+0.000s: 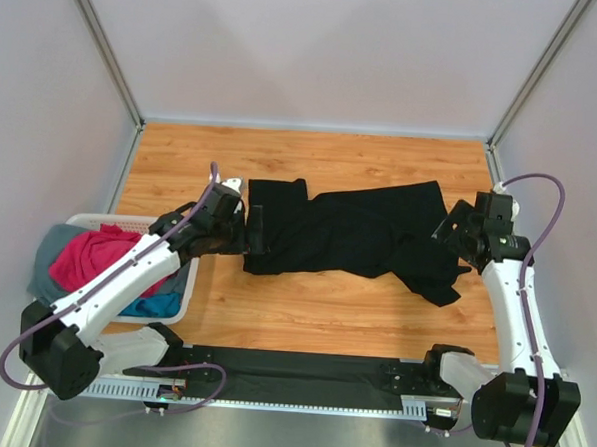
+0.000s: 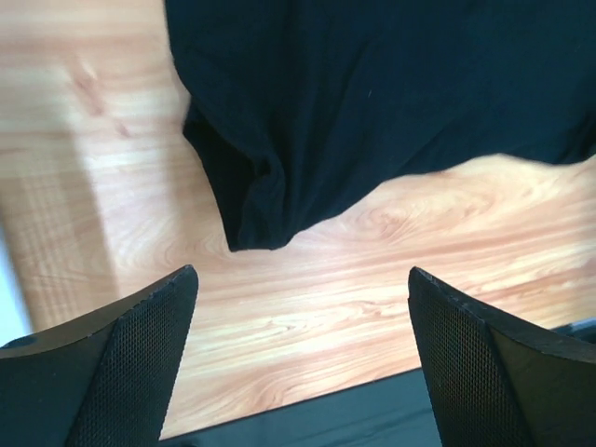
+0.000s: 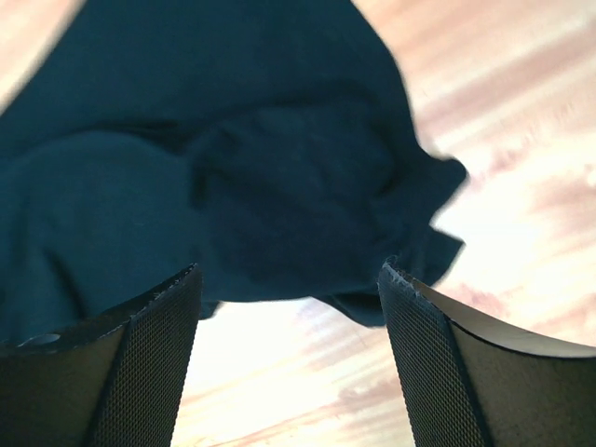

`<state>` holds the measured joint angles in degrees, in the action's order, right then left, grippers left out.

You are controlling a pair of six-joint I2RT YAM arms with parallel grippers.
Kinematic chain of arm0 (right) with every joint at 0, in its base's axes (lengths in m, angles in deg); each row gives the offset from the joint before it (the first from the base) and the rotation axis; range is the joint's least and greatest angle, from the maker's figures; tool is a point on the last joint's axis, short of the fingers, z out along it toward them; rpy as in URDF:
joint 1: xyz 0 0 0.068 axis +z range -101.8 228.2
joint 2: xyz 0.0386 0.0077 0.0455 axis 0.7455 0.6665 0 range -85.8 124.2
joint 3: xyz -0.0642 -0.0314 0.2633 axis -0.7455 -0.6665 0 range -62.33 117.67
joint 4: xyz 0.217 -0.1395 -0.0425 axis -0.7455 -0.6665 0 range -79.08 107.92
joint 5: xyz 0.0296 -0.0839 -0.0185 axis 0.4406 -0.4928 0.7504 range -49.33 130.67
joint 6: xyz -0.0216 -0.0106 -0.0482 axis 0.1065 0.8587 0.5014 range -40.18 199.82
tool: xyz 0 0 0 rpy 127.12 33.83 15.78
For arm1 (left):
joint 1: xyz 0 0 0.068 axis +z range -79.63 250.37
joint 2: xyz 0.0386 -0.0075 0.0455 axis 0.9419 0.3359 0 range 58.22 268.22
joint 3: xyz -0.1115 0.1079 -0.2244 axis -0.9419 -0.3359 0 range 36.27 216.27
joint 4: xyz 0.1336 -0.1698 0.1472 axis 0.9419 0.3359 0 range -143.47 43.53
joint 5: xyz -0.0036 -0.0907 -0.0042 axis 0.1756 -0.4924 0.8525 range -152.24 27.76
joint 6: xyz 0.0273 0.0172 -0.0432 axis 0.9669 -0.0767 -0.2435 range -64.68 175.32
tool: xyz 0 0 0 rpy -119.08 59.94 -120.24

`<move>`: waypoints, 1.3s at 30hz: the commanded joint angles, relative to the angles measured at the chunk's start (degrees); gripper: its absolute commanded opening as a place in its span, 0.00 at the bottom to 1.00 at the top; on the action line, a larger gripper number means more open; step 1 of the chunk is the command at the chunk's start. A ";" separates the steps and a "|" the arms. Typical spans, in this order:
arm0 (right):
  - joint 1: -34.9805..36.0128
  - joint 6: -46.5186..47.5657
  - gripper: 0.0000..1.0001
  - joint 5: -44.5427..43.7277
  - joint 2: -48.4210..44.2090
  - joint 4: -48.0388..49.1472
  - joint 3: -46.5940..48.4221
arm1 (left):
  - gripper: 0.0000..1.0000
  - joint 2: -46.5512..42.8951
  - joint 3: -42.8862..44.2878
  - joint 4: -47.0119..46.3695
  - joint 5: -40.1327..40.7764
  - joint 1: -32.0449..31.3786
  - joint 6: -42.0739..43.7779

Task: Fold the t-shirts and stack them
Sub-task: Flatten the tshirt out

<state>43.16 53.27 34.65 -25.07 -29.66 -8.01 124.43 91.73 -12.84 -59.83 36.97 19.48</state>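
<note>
A large black t-shirt [image 1: 358,232] lies crumpled and spread across the middle of the wooden table. My left gripper [image 1: 250,231] hovers at the shirt's left edge. In the left wrist view that gripper [image 2: 302,272] is open, with only bare wood between its fingers and the shirt's hem [image 2: 372,93] just beyond. My right gripper [image 1: 446,234] is at the shirt's right end. In the right wrist view it [image 3: 291,267] is open and empty, and the bunched cloth [image 3: 233,168] lies just past the fingertips. Magenta-pink [image 1: 102,255], blue [image 1: 164,302] and grey [image 1: 48,260] t-shirts lie in the basket.
A white slotted basket [image 1: 88,220] stands at the table's left edge beside the left arm. A black strip [image 1: 301,369] runs along the near edge between the two arm bases. White walls enclose the table on three sides.
</note>
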 commanded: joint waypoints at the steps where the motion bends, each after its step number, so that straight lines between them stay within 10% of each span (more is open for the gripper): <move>1: -0.06 3.78 0.78 5.13 -0.44 2.65 2.89 | 1.00 -2.23 4.38 2.89 5.13 -0.17 -0.47; 16: 1.43 3.78 0.77 7.44 3.61 3.10 -1.94 | 0.99 33.70 29.26 7.36 15.07 0.27 4.02; 27: 1.43 2.55 0.72 9.97 5.53 5.82 -2.91 | 0.87 34.95 18.81 -0.97 9.37 2.03 0.77; 30: 1.43 2.55 0.70 10.50 7.03 6.00 -2.03 | 0.65 34.86 16.70 -3.61 6.03 2.03 -0.11; 34: 1.43 2.11 0.67 10.86 8.00 6.52 -1.33 | 0.03 33.81 16.34 -4.85 3.13 2.03 -0.29; 39: 1.43 1.94 0.66 11.03 8.88 6.61 -0.54 | 0.00 27.33 15.73 -7.30 0.84 2.03 4.27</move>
<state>44.41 55.65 44.90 -16.41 -25.13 -11.22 159.12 107.43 -16.15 -56.09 38.98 20.62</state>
